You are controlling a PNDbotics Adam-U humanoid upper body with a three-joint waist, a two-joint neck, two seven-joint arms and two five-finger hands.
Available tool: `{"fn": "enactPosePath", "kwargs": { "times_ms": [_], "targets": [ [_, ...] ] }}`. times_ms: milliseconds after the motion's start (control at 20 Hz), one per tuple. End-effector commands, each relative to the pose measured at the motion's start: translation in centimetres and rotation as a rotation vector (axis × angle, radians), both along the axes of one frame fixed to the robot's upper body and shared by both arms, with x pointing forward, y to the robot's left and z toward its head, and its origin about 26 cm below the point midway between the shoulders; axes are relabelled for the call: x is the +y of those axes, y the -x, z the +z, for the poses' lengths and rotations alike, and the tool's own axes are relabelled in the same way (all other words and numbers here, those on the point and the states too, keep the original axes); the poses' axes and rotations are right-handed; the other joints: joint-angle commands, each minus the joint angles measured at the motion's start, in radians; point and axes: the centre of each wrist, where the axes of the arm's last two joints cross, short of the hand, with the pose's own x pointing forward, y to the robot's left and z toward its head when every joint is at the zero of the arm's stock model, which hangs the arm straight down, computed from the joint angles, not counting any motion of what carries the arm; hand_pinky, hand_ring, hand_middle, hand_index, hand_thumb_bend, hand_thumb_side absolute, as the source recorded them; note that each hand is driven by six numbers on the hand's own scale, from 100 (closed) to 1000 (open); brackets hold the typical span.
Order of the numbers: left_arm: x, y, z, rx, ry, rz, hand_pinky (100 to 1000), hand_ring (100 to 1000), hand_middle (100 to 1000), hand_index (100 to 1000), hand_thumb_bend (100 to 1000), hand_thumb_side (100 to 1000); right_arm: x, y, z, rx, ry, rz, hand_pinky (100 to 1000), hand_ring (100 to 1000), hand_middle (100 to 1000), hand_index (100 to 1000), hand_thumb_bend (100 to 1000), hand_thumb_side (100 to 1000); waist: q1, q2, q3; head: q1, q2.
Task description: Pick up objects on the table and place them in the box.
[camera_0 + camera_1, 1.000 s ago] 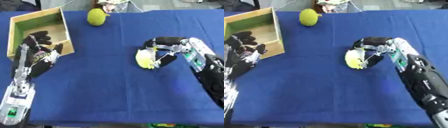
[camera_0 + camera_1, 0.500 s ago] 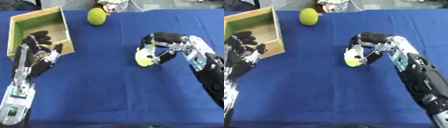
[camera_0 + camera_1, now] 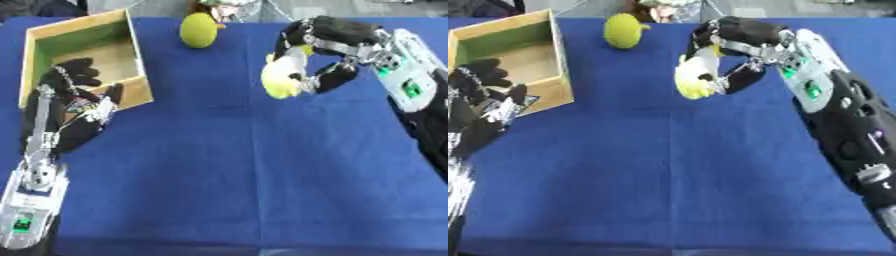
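Yellow, oval and smooth, the lemon-like fruit (image 3: 284,75) sits clamped in my right hand's (image 3: 325,50) curled fingers, above the blue tablecloth (image 3: 245,170). I judge this the carry; next I swing left to the open wooden box (image 3: 79,55), beside my relaxed left hand (image 3: 74,110).

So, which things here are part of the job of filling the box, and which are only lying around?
Part of the job:
- wooden box, open, far left
- pale yellow fruit, held by the right hand
- yellow-green fruit on the blue table, far edge

Lying about:
- left hand, idle beside the box
- unclear clutter behind the table's far edge
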Motion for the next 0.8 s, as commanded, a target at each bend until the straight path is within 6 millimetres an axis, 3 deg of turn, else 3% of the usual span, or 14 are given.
{"fn": "enactPosePath", "kwargs": {
  "times_ms": [50, 350, 800],
  "targets": [
    [-0.2, 0.0, 1.1, -0.039, -0.014, -0.023, 505, 623, 600, 768, 477, 365, -0.2, 0.0, 3.3, -0.063, -0.041, -0.013, 696, 546, 222, 248, 100, 100, 0.000, -0.012, 0.010, -0.017, 0.005],
    [-0.8, -0.2, 1.4, -0.045, -0.021, -0.067, 505, 622, 599, 765, 473, 365, 1.2, -0.4, 6.2, -0.122, -0.133, -0.026, 692, 541, 222, 250, 100, 100, -0.005, -0.001, 0.055, -0.056, -0.001],
    [-2.8, -0.7, 1.9, -0.073, -0.048, -0.186, 496, 610, 584, 755, 455, 353, 4.1, -0.6, 8.6, -0.199, -0.244, -0.031, 689, 540, 230, 263, 100, 100, -0.028, 0.017, 0.189, -0.172, -0.049]
  ]
}}
